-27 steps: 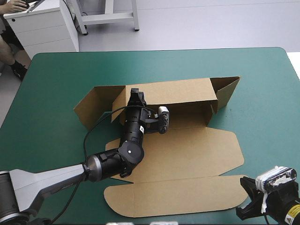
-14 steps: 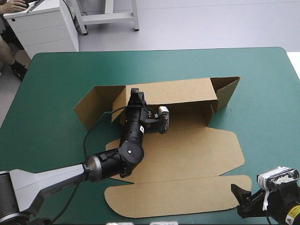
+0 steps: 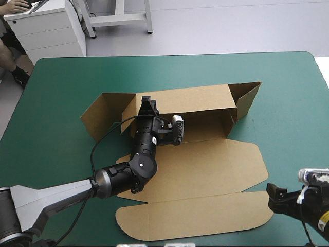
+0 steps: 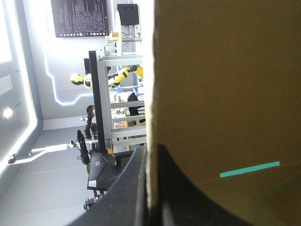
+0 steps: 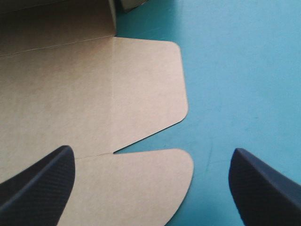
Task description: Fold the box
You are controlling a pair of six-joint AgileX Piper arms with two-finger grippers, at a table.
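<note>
The box (image 3: pixel 205 170), a cut sheet of brown board, lies across the middle of the teal-green tabletop (image 3: pixel 298 87). Most of it is flat, but its long back wall (image 3: pixel 190 100) stands raised across the upper centre of the frame, and an end flap (image 3: pixel 247 98) angles up at upper right. The broad front panels spread flat toward the lower edge, evidently not yet folded. The left arm (image 3: pixel 56 198) reaches in from lower left. Its left pincer (image 3: pixel 148 105) pinches the top edge of the back wall near that wall's left end, black fingers (image 4: pixel 127 193) all but pressed together on the board, apparently to hold the wall upright. At lower right the right pincer (image 5: pixel 153 150) is spread wide and faces the rounded corner of the front flap (image 5: pixel 136 188), but is moving away from it.
</note>
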